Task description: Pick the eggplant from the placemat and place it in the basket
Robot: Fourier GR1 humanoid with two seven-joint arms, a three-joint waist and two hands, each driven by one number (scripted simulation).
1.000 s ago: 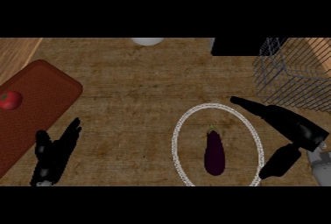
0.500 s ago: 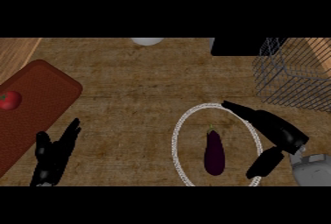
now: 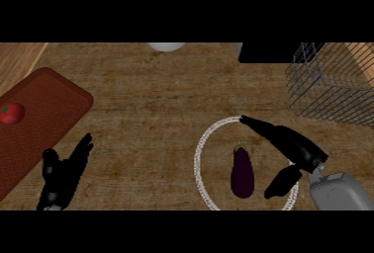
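On the wooden counter (image 3: 161, 89) the eggplant (image 3: 242, 172) lies inside the round placemat (image 3: 199, 158), with the wire basket (image 3: 329, 94) well apart at upper right; the right hand (image 3: 296, 146) hangs just beside it, fingers straight, thumb spread wide, holding nothing. The left hand (image 3: 62, 173) rests open at lower left.

We are seeing a dark purple eggplant (image 3: 242, 174) with a green stem, a white-rimmed placemat (image 3: 199, 160), a grey wire-grid basket (image 3: 329, 94), a red tomato (image 3: 11, 112), a rust-brown board (image 3: 47, 118), a brown wood-grained counter (image 3: 161, 99), and a black left hand (image 3: 62, 175) and right hand (image 3: 296, 146).
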